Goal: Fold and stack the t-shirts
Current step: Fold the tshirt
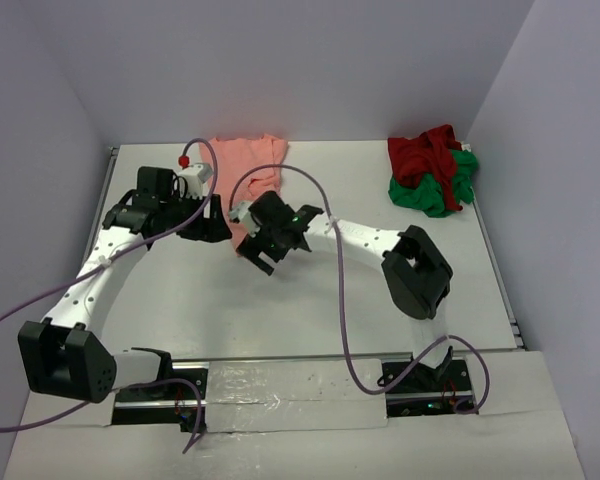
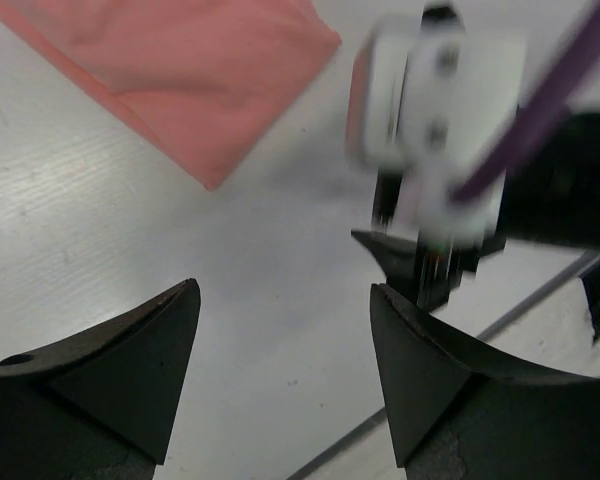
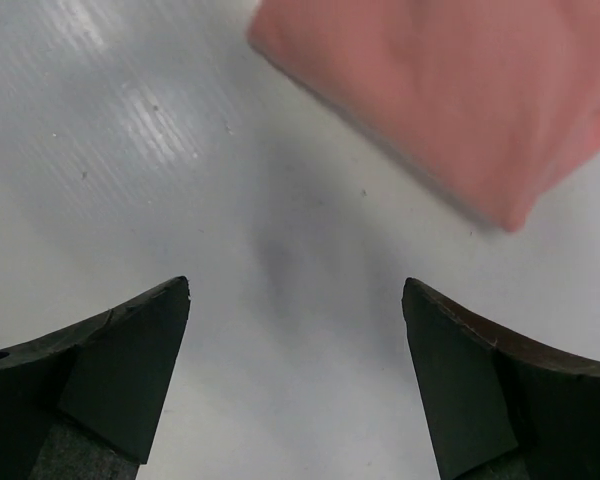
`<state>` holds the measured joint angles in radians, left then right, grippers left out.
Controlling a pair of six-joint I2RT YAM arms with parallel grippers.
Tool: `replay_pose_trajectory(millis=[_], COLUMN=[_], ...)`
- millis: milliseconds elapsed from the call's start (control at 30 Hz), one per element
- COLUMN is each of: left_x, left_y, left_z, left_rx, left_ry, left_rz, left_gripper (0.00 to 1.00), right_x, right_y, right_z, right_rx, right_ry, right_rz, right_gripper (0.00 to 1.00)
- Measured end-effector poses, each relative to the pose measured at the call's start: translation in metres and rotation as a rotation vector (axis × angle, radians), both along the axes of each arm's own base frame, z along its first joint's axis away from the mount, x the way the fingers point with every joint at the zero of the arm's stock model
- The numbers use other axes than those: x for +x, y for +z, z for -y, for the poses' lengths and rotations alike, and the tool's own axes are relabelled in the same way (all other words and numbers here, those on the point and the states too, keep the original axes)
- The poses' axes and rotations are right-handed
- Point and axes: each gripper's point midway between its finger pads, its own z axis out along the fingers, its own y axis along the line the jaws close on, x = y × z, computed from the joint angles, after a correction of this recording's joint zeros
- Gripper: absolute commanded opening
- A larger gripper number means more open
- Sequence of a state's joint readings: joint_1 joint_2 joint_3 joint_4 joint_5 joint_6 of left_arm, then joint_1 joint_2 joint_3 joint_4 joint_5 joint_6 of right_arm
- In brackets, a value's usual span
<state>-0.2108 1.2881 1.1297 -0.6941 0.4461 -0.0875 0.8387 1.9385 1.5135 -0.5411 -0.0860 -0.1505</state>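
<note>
Spread, empty: left fingers (image 2: 110, 390), right fingers (image 3: 110, 380) above worktop (image 3: 130, 150); pink shirt (image 3: 450, 90) corner beyond tips. Risk: closing short misses hem; crowded arms may collide.

Pink t-shirt (image 1: 252, 160) flat, red-green pile (image 1: 432, 172) crumpled

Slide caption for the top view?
Left gripper and right gripper, both open, by the pink shirt; red shirt and green shirt heaped far right.

White table (image 1: 280, 315), pale lilac walls (image 1: 310, 60)
</note>
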Motion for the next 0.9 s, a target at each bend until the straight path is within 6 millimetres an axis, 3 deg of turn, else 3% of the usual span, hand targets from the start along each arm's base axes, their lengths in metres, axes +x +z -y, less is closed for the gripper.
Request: replay_pose_trajectory(millis=[100, 267, 400, 533, 667, 900], left_x=[0.004, 0.009, 0.013, 0.021, 0.028, 0.034], left_y=[0.005, 0.007, 0.018, 0.036, 0.04, 0.04], left_z=[-0.006, -0.017, -0.025, -0.032, -0.037, -0.04], left_rx=[0.03, 0.081, 0.1, 0.104, 0.108, 0.109], left_ry=[0.015, 0.057, 0.089, 0.128, 0.155, 0.175], left_rz=[0.043, 0.084, 0.145, 0.232, 0.258, 0.262], left_gripper=[0.78, 0.79, 0.8, 0.81, 0.8, 0.81], right_x=[0.0, 0.058, 0.079, 0.076, 0.069, 0.049], right_y=[0.002, 0.01, -0.007, -0.029, -0.025, -0.017], right_z=[-0.015, -0.003, 0.014, 0.023, 0.014, -0.014], right_rx=[-0.067, -0.238, -0.426, -0.578, -0.623, -0.552], right_ry=[0.095, 0.081, 0.092, 0.157, 0.186, 0.239], right_rz=[0.156, 0.513, 0.702, 0.818, 0.923, 1.026], right_gripper=[0.96, 0.96, 0.96, 0.96, 0.96, 0.96])
